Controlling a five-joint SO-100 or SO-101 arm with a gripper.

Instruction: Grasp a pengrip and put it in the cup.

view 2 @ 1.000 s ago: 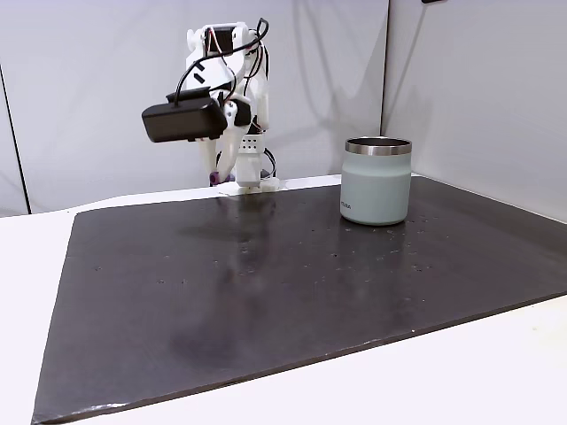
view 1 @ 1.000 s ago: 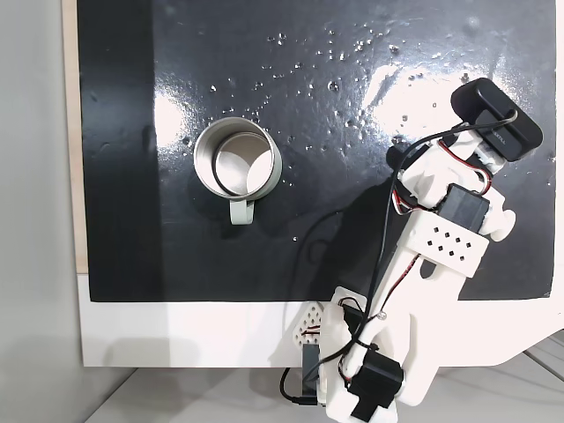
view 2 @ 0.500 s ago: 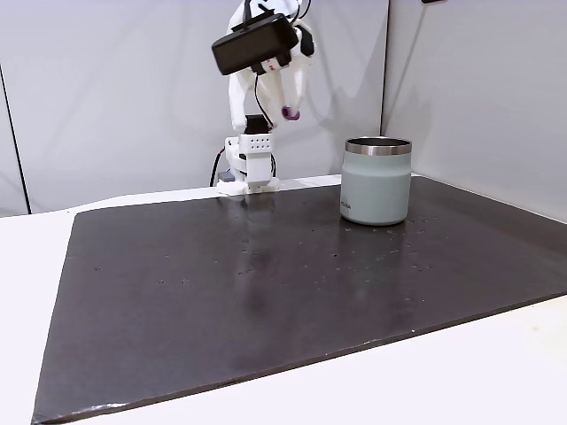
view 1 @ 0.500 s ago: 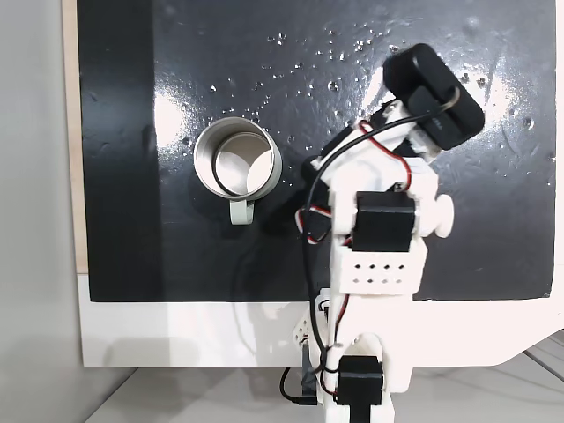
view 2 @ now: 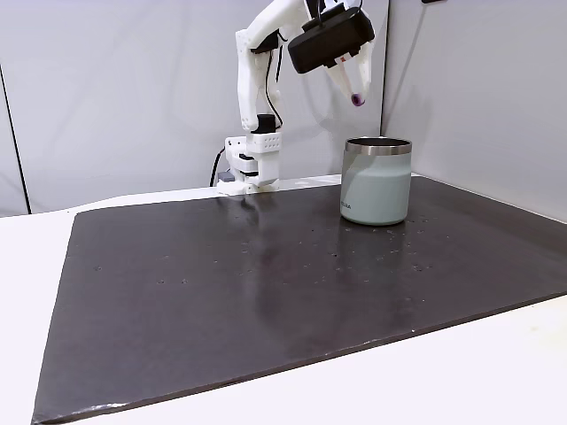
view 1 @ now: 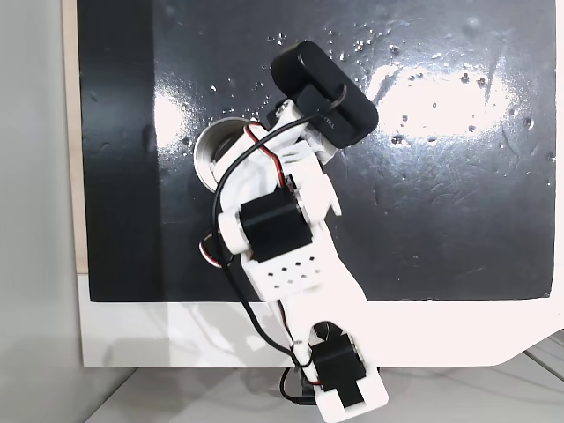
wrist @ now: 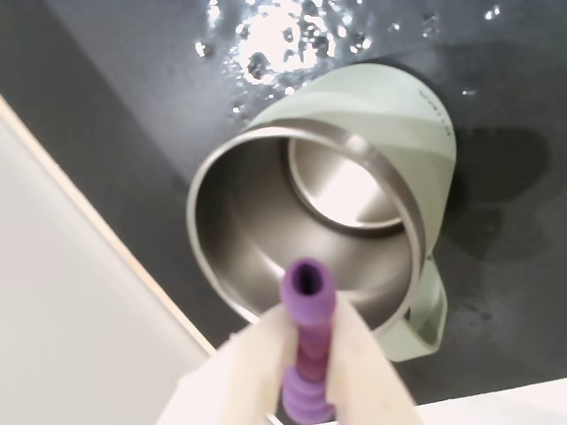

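the arm (view 1: 291,264) is white plastic with black motor boxes. thin black and red wires (view 1: 231,176) run along it. a black camera (view 1: 324,84) sits on top.

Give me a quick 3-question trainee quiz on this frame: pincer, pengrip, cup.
1. True or false: the pincer is shut on the purple pengrip.
2. In the side-on fixed view, the pengrip is: A) lying on the black mat, B) held in the air above the cup, C) resting inside the cup.
3. Fill in: in the wrist view the cup's handle sits at the ____ of the cup.

Key
1. True: both white fingers press its sides.
2. B: it hangs above the metal rim, slightly to its left.
3. Lower right.
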